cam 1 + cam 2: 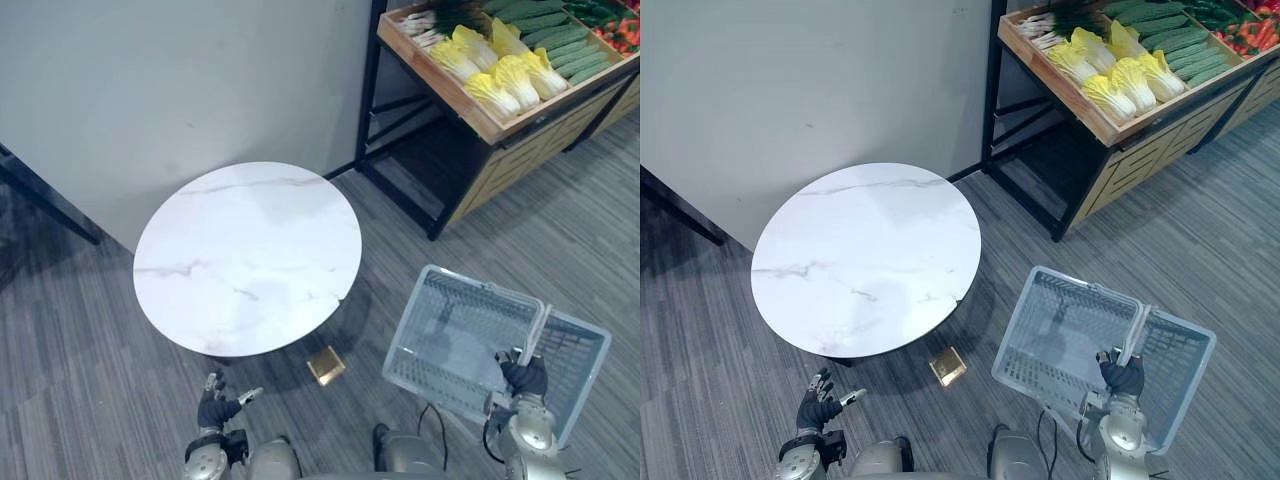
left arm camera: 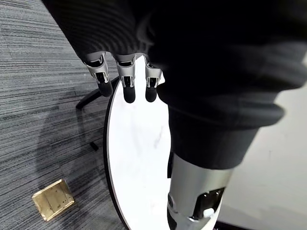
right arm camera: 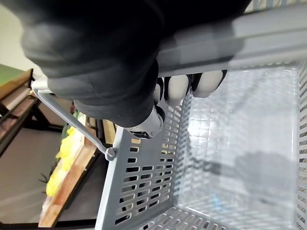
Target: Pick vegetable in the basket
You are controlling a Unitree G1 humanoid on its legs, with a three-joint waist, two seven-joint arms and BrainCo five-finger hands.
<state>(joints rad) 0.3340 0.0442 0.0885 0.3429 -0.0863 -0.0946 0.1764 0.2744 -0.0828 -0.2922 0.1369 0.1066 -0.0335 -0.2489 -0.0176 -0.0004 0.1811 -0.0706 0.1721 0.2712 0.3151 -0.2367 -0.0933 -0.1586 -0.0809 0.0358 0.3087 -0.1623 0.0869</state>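
Note:
A grey plastic basket (image 1: 450,335) with nothing in it hangs at the lower right, and my right hand (image 1: 524,377) is curled round its handle (image 1: 534,333). In the right wrist view the fingers (image 3: 178,88) wrap the grey handle bar (image 3: 268,28) above the basket's mesh floor (image 3: 240,158). Yellow-green cabbages (image 1: 505,72) and dark green cucumbers (image 1: 555,38) lie on the wooden shelf (image 1: 470,110) at the upper right. My left hand (image 1: 216,408) hangs low at the bottom left, fingers straight, holding nothing.
A round white marble table (image 1: 248,256) stands in the middle, in front of a pale wall. A small brass floor box (image 1: 326,365) sits on the grey carpet near its base. Red vegetables (image 1: 622,32) fill the shelf's far right end.

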